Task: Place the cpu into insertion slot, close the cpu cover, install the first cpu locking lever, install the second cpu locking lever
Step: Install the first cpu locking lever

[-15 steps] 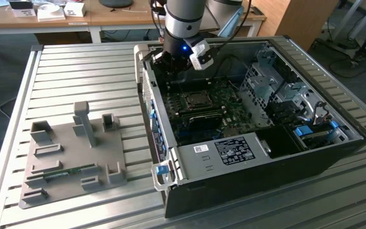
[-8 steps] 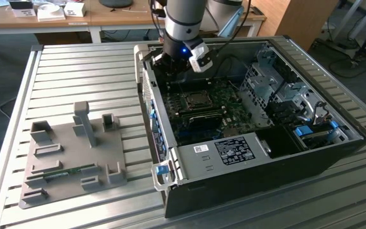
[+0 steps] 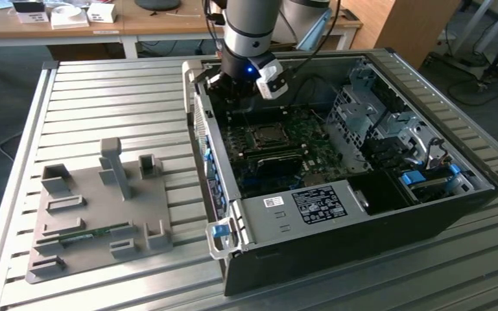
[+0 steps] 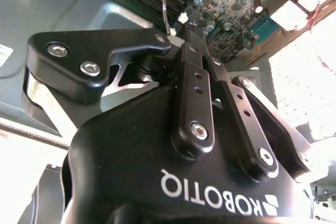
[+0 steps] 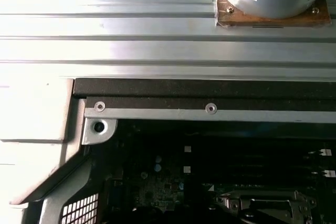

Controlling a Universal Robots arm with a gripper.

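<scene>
Apparently the end effector (image 4: 182,36) is pinched shut; anything gripped is hidden.

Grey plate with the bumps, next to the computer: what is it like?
The grey plate looks like matte plastic. It lies flat on the ribbed metal table, to the exterior view's left of the open computer case and apart from it. Blocks, slotted holders and one tall post rise from it. A thin green strip lies in one slot.
</scene>
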